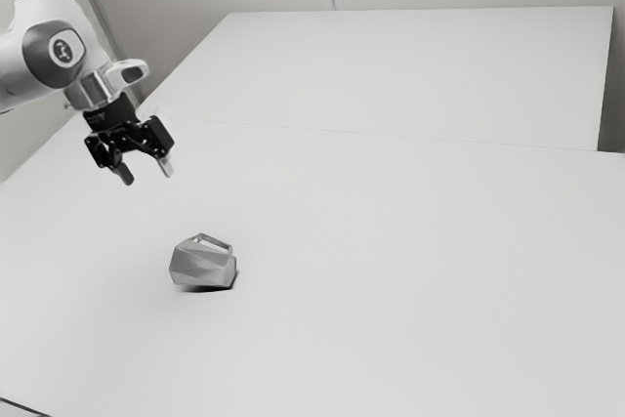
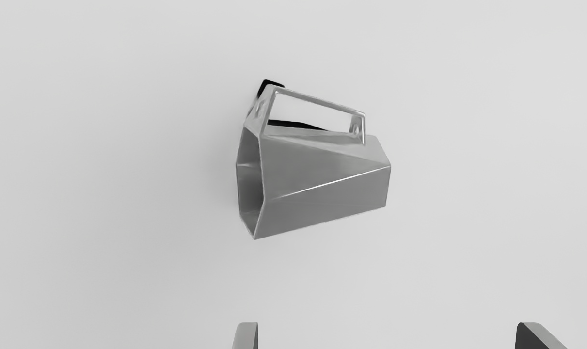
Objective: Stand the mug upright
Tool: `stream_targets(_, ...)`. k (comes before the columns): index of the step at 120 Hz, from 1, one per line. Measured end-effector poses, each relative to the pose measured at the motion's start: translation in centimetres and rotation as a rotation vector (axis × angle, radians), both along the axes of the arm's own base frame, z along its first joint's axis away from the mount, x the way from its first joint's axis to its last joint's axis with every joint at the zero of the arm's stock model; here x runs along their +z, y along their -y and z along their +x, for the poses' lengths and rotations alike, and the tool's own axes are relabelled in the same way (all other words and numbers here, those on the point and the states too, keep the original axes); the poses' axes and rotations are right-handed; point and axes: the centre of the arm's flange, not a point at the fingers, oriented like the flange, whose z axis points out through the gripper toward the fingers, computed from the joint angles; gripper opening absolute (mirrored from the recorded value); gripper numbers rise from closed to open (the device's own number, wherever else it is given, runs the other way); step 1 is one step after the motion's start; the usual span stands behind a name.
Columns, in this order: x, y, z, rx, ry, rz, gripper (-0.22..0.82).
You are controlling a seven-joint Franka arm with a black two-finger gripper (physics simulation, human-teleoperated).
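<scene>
The gripper (image 1: 146, 174) hangs well above the table in the exterior view, up and to the exterior view's left of the mug (image 1: 202, 265). Its fingers stand wide apart with nothing between them. The grey faceted mug lies on its side, its angular handle on the upper side there. In the wrist view the mug (image 2: 322, 179) shows its hollow mouth at one end and its narrower base at the other, apart from the gripper (image 2: 386, 334). Part of the mug's inside is in shade.
A large white table (image 1: 410, 271) carries the mug. Behind it a white raised panel or surface (image 1: 420, 75) stretches toward the pale walls. A thin dark line (image 1: 24, 407) crosses the exterior view's lower left corner.
</scene>
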Motion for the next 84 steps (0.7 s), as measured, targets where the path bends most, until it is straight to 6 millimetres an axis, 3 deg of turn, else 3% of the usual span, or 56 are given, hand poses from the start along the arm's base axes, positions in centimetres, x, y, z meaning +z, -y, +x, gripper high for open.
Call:
stream_targets(22,-3.9,-2.3,-1.2,0.019,0.020,-0.074,0.57)
stream_targets(84,-13.4,-4.5,-3.3,0.048,0.150,-0.263,0.57)
